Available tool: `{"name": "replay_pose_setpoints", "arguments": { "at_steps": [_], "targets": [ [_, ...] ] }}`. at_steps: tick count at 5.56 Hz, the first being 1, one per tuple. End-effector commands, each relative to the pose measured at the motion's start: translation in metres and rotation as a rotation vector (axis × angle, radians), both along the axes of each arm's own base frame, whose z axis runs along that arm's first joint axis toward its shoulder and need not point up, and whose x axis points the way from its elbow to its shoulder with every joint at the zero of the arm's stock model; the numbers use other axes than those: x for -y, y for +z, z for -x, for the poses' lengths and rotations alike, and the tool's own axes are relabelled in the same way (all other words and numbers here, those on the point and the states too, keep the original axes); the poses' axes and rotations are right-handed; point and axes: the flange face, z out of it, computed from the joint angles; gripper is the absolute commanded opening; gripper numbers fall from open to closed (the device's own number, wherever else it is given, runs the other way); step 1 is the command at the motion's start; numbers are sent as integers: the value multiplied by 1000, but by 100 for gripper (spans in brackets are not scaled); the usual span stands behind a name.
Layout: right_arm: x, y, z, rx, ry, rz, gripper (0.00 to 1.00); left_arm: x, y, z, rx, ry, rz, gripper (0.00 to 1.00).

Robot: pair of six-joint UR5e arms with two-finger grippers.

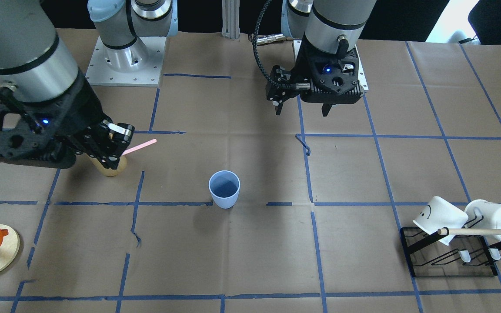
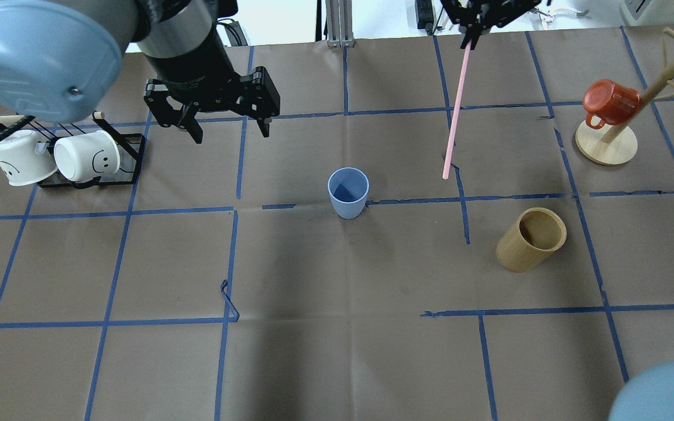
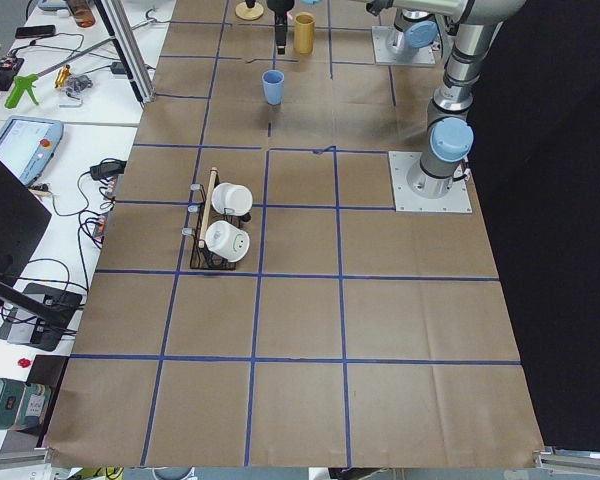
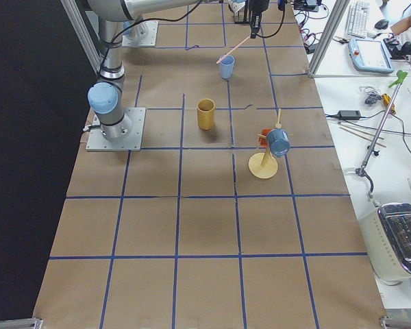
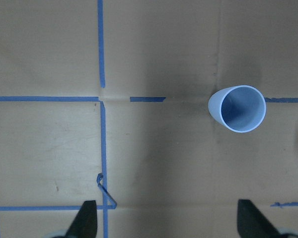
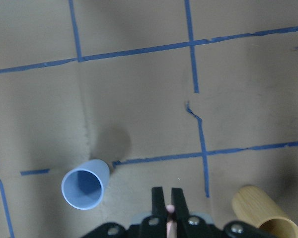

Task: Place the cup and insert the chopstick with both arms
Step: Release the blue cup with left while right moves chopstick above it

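The light-blue cup (image 2: 348, 192) stands upright and empty on the brown paper at the table's middle; it also shows in the front view (image 1: 224, 189), the left wrist view (image 5: 238, 108) and the right wrist view (image 6: 85, 184). My right gripper (image 2: 470, 32) is shut on the top of the pale-pink chopstick (image 2: 454, 108), which hangs in the air to the right of the cup, clear of it. In the front view the gripper (image 1: 118, 148) holds the chopstick (image 1: 139, 147). My left gripper (image 2: 229, 130) is open and empty, raised to the cup's back left.
A tan bamboo cylinder (image 2: 531, 238) stands right of the cup, under my right arm in the front view (image 1: 111, 167). A black rack with white mugs (image 2: 62, 158) and a wooden rod is at the left. A mug tree with a red mug (image 2: 606, 102) is at the back right.
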Motion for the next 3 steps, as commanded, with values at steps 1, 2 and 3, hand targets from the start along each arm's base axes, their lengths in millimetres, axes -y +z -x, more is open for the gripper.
{"name": "replay_pose_setpoints", "arguments": {
  "at_steps": [1, 2, 3],
  "targets": [
    [15, -29, -115, -38, -24, 41, 9, -13, 10, -29, 13, -103, 13, 99],
    [9, -47, -147, -79, 10, 47, 9, -17, 9, -35, 20, -96, 1, 99],
    [12, -65, -153, -83, 18, 31, 9, -16, 10, -47, 59, -79, 7, 99]
  ]
}}
